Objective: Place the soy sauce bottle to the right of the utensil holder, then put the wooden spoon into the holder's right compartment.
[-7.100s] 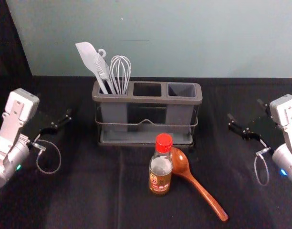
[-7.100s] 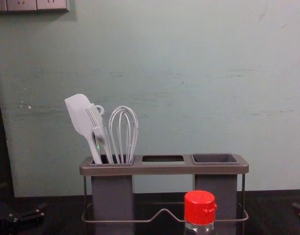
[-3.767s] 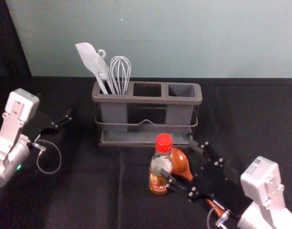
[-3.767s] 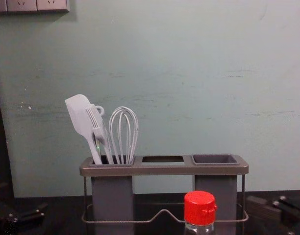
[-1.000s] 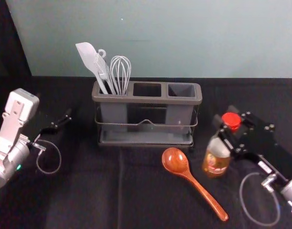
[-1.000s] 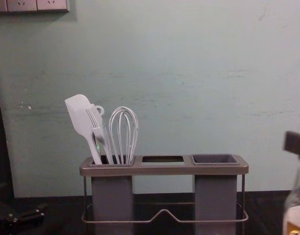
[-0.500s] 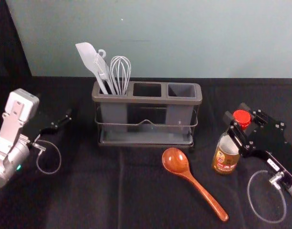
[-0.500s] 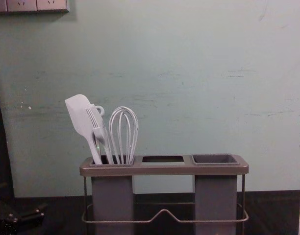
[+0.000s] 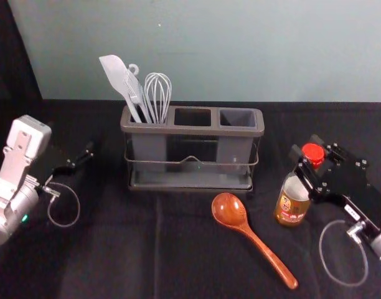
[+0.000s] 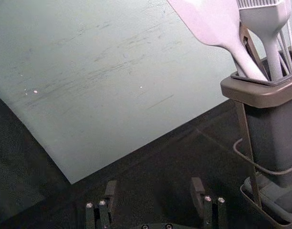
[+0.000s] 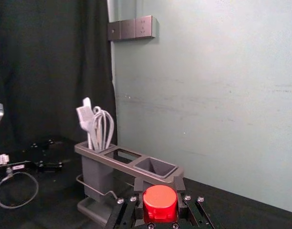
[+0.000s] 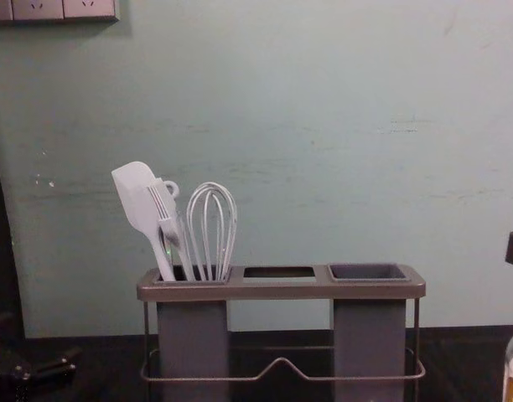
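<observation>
Well, the holder [image 9: 192, 130] has white utensils [image 9: 117, 76] in its left compartment [image 9: 149, 148] — leftward, the left end effector [image 9: 78, 159] gapes; rightward, the right end effector [image 9: 306, 147] grips the soy sauce bottle [image 9: 291, 204]; the wooden spoon [image 9: 230, 210] lies in front.

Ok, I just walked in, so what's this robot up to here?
The robot's right gripper holds a soy sauce bottle by its red cap, to the right of the utensil holder; the bottle leans, and I can't tell whether its base touches the table. A wooden spoon lies in front of the holder, not yet put in. Pale utensils stand in the holder's left compartment. The left gripper is open off to the left, holding nothing.
</observation>
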`<state>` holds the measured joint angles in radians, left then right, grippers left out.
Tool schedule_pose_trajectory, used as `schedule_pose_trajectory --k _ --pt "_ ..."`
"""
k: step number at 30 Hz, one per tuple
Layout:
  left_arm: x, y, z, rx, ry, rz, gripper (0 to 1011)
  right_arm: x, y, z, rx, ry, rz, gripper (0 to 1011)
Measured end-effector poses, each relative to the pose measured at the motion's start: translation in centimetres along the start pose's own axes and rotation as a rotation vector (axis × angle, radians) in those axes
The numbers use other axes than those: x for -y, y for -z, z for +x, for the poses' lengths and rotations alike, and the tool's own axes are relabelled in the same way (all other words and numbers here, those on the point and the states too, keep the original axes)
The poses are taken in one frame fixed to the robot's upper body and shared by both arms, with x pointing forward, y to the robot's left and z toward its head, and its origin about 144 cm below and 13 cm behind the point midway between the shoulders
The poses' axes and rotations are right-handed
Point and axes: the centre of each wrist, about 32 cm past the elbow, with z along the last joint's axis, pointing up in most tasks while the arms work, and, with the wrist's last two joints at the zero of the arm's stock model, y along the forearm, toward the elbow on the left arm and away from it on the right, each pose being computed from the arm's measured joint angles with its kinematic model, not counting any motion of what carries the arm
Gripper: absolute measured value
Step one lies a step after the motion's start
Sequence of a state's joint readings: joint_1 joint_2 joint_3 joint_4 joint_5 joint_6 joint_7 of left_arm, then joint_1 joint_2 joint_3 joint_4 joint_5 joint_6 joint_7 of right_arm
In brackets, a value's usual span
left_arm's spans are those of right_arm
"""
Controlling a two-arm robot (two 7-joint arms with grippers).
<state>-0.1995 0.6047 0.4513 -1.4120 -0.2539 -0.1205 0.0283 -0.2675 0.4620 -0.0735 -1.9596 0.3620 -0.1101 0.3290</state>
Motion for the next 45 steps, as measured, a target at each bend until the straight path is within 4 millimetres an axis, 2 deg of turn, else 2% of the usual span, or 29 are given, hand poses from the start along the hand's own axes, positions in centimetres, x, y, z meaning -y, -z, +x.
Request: schedule_pose_trajectory --k 7,23,34,45 --pt "0.0 0.0 0.0 0.000 0.000 0.000 1000 -1.7 1.0 1.4 -0.022 0.019 0.000 374" --pt "0.0 0.0 0.0 0.000 0.000 0.000 1000 -7.3 3.7 4.9 -0.038 0.048 0.008 374" --pt "0.0 0.0 0.0 0.000 0.000 0.000 1000 -9.5 4.9 5.7 -0.058 0.047 0.009 373" --pt "0.0 0.0 0.0 0.000 0.000 0.000 1000 -10.2 5.8 5.5 -0.080 0.049 0.010 374"
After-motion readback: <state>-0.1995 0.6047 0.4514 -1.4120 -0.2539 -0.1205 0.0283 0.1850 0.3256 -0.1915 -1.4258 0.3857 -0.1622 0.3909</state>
